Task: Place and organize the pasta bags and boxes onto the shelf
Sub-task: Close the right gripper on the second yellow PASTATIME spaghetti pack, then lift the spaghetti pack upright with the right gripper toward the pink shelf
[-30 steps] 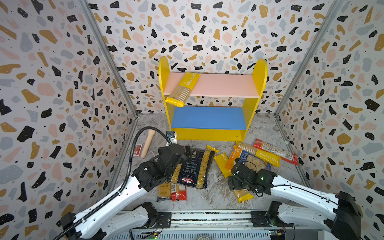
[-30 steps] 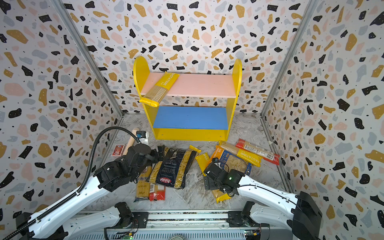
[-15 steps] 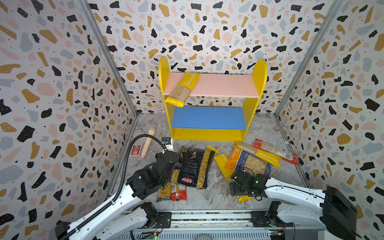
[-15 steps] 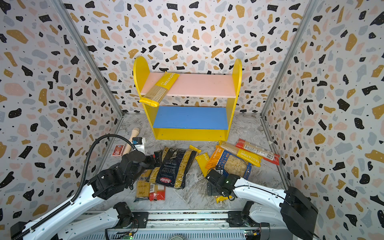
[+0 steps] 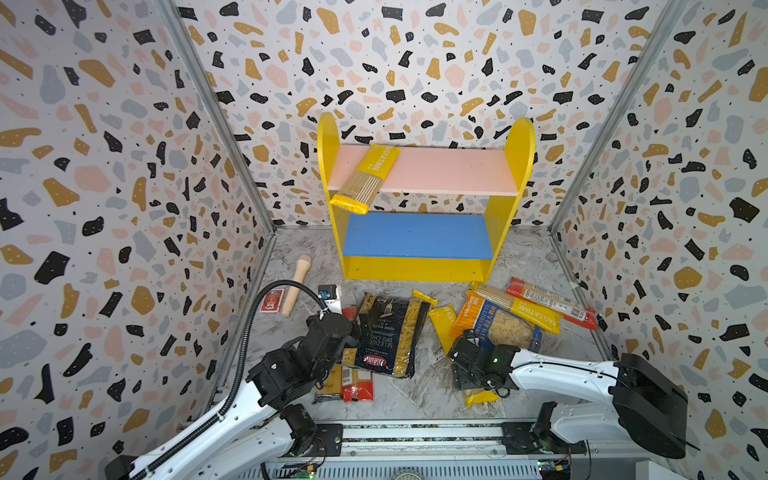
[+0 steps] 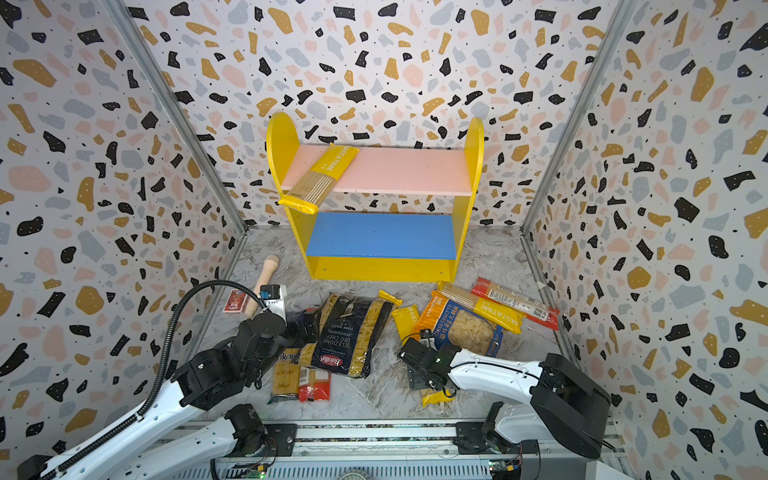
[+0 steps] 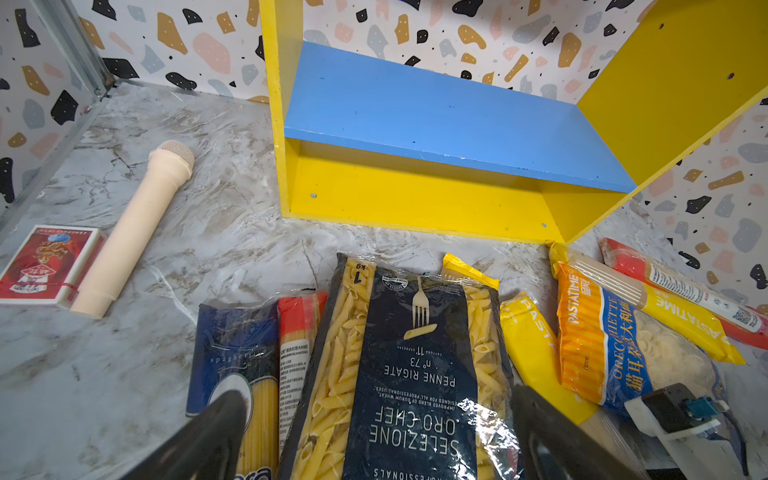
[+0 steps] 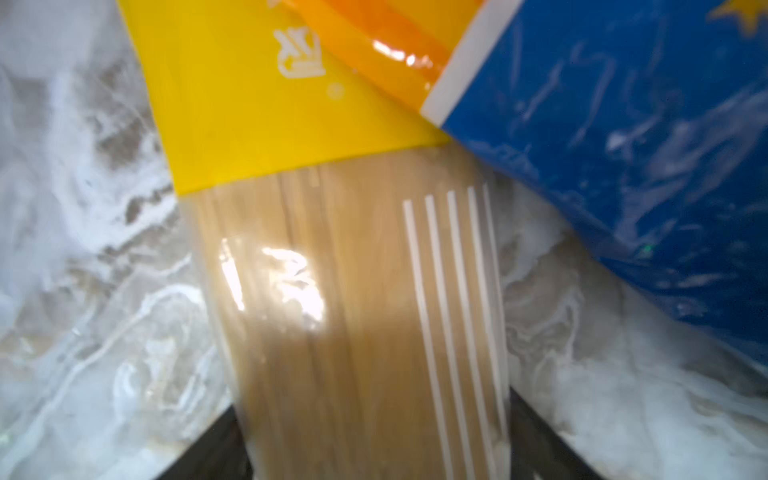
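Note:
The shelf (image 5: 419, 268) (image 6: 382, 270) stands at the back with one yellow PASTATIME pack (image 5: 368, 176) slanting off its pink board. The other pasta bags lie on the floor. My left gripper (image 5: 361, 328) (image 7: 378, 399) is open, its fingers well above the black Barilla penne bag (image 5: 390, 332) (image 7: 415, 365). That bag overlaps a dark-blue pack (image 7: 232, 353) and a red-ended pack (image 7: 297, 332). My right gripper (image 5: 463, 372) (image 8: 374, 415) is closing on a yellow spaghetti pack (image 5: 442, 324) (image 8: 353, 311), fingers at both its sides. The blue-orange bag (image 5: 498, 328) (image 8: 623, 145) overlaps that pack.
A beige stick (image 5: 296, 284) and a small red card box (image 5: 272, 300) lie at the left near the wall. Another PASTATIME pack (image 5: 523, 307) and a red pack (image 5: 552, 301) lie at the right. A metal rail (image 5: 415, 432) runs along the front.
My right gripper has dropped onto the yellow spaghetti pack and its jaws are closing in on the sides. My left arm has shifted slightly over the penne bag, still open.

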Robot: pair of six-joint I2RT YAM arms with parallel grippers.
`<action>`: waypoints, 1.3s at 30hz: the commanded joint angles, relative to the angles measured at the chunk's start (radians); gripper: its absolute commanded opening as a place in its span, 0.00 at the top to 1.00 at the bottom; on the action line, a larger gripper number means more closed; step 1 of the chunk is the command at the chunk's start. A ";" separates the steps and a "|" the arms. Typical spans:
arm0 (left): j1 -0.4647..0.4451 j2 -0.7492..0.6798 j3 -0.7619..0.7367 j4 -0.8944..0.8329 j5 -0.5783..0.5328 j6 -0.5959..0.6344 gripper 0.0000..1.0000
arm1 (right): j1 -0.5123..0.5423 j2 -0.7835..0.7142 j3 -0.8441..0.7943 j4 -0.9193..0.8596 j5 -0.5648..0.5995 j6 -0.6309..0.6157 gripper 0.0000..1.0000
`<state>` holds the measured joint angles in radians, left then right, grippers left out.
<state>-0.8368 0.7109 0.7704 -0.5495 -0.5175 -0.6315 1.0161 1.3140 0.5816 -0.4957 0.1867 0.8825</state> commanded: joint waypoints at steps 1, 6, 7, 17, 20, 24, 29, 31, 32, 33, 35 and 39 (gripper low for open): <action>0.002 -0.020 -0.010 0.007 -0.004 -0.013 0.00 | 0.009 0.024 -0.067 -0.009 -0.097 0.006 0.47; 0.002 -0.024 0.003 -0.006 -0.012 -0.015 0.00 | 0.007 -0.066 -0.065 -0.020 -0.129 -0.009 0.69; 0.002 -0.025 0.007 -0.010 -0.013 -0.016 0.00 | 0.008 -0.089 -0.065 -0.013 -0.149 -0.015 0.72; 0.003 -0.024 0.057 -0.050 -0.038 -0.029 0.00 | -0.100 -0.365 -0.083 0.102 -0.372 -0.050 0.81; 0.003 -0.017 0.065 -0.055 -0.040 -0.031 0.00 | -0.157 -0.425 -0.077 0.125 -0.434 -0.072 0.83; 0.002 0.008 0.080 -0.056 -0.047 -0.026 0.00 | -0.248 -0.498 -0.066 0.196 -0.568 -0.084 0.84; 0.003 0.048 0.119 -0.057 -0.055 -0.010 0.00 | -0.261 -0.538 -0.008 0.217 -0.622 -0.094 0.85; 0.002 0.065 0.141 -0.055 -0.054 -0.004 0.00 | -0.261 -0.559 0.021 0.216 -0.625 -0.098 0.86; 0.002 0.076 0.152 -0.054 -0.055 -0.001 0.00 | -0.261 -0.567 0.039 0.213 -0.627 -0.103 0.85; 0.003 0.084 0.162 -0.053 -0.058 0.001 0.00 | -0.261 -0.574 0.056 0.209 -0.628 -0.108 0.86; 0.002 0.105 0.182 -0.056 -0.068 0.010 0.00 | -0.261 -0.586 0.100 0.194 -0.628 -0.121 0.86; 0.007 0.157 0.229 -0.062 -0.087 0.021 0.00 | -0.261 -0.587 0.192 0.156 -0.624 -0.154 0.86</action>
<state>-0.8364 0.8444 0.9527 -0.6151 -0.5709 -0.6361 0.7574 0.7689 0.6502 -0.4473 -0.4160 0.8017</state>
